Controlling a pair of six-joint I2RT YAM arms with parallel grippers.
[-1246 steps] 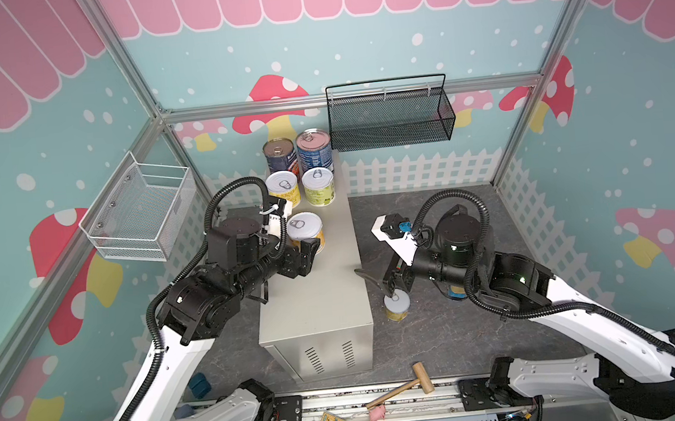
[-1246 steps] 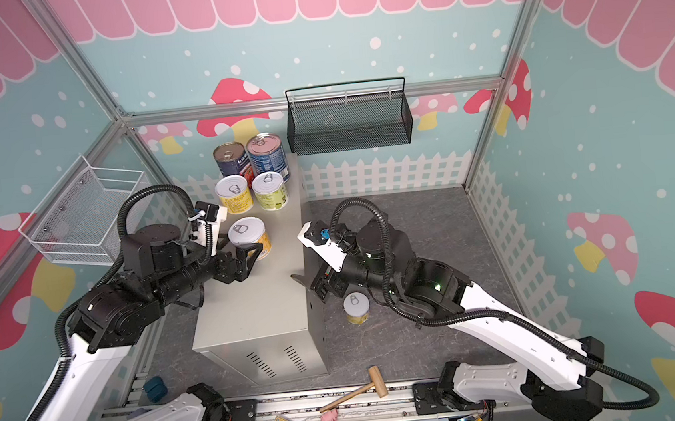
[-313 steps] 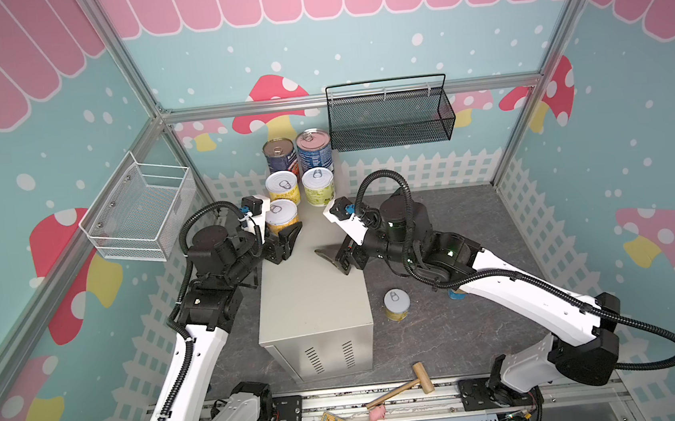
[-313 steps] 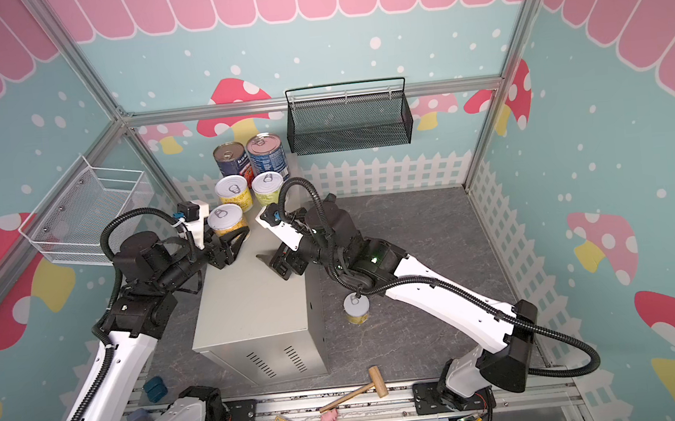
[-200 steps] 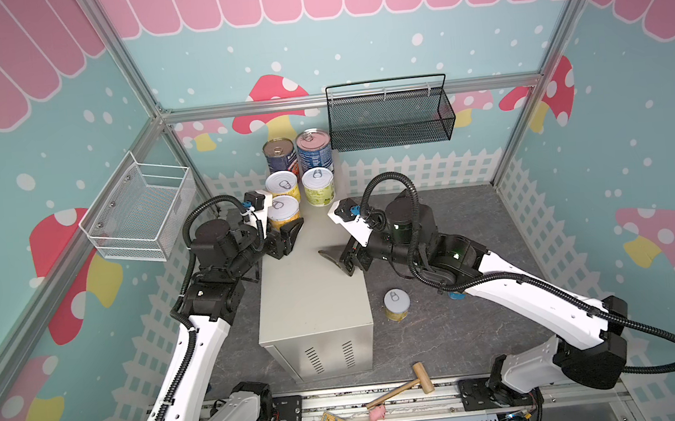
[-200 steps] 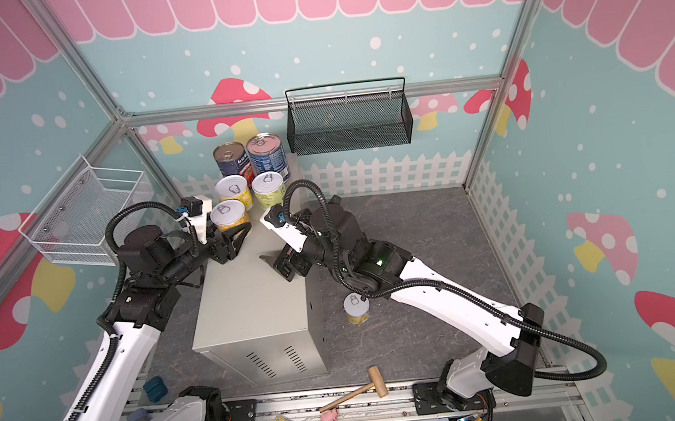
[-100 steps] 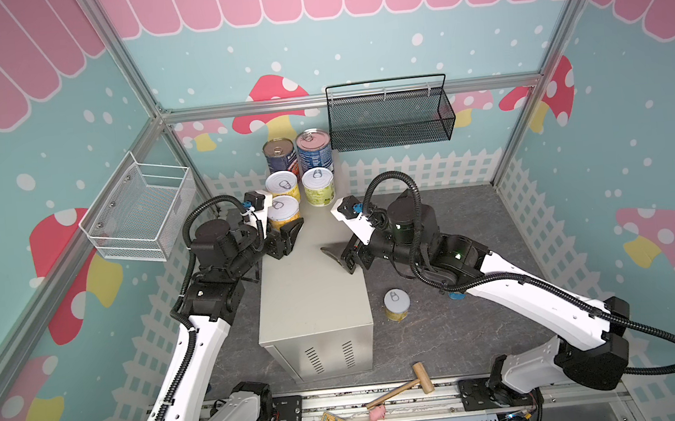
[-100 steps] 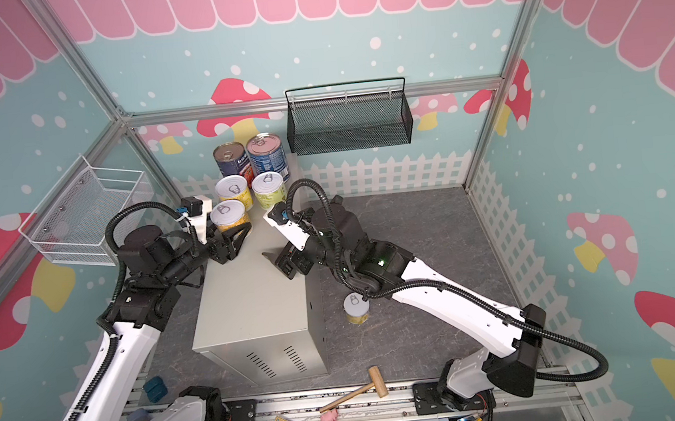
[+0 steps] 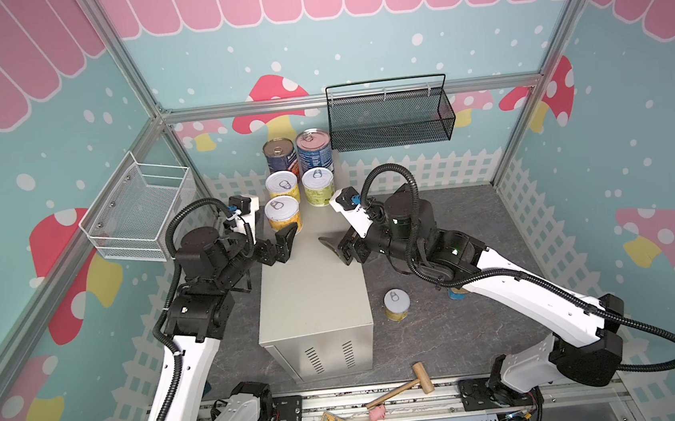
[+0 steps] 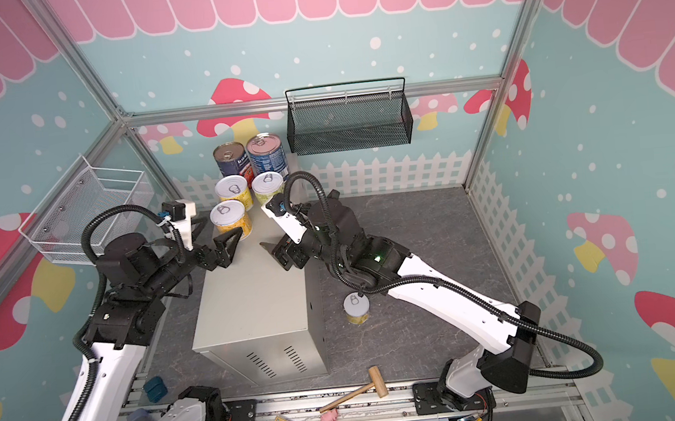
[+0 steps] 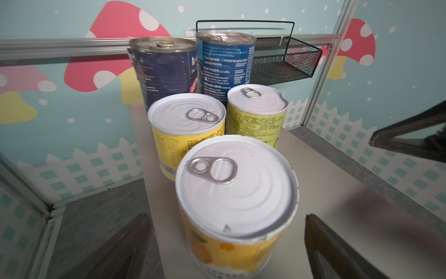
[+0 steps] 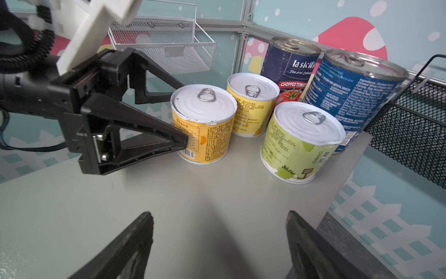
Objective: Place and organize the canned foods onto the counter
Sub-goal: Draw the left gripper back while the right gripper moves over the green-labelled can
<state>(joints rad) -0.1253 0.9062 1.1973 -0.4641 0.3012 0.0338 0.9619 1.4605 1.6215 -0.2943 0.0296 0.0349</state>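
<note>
1. Setting: a booth with teal, mushroom-printed walls and a grey stone-patterned floor (image 9: 442,335). The beige-grey counter (image 9: 313,288) stands at centre, with vent slots on its near end.
2. Left gripper (image 10: 220,229): jaws spread wide, straddling the front yellow can (image 9: 282,214) without clamping it. In the left wrist view a gap shows between the can and each finger. In the right wrist view the tip of the nearer finger (image 12: 144,123) lies at the can's label; whether it touches cannot be told.
3. Right gripper (image 12: 218,215): jaws parted with nothing between them, poised just above the bare counter top near its right edge, facing the cans.
4. Short cans on the counter, three: the front yellow can; behind it the rear yellow can (image 9: 281,185); to the right of that, the green-yellow can (image 9: 318,186). All stand upright, pull-tab lids up.
5. Tall cans on the counter, two: the dark-blue tomato can (image 9: 278,154) and the lighter blue can (image 9: 313,147), side by side at the far end, behind the short cans.
6. Short cans off the counter, two: the floor can (image 9: 397,304), upright on the floor just right of the counter, below the right arm; and a blue-and-yellow can, partly hidden by that arm.
7. Canned foods in view: seven, with five on the counter and two on the floor.
8. Periphery: one white wire basket (image 9: 140,212) on the left wall, one black mesh basket (image 9: 390,119) on the rear wall, and one wooden mallet (image 9: 423,378) by the front rail.
</note>
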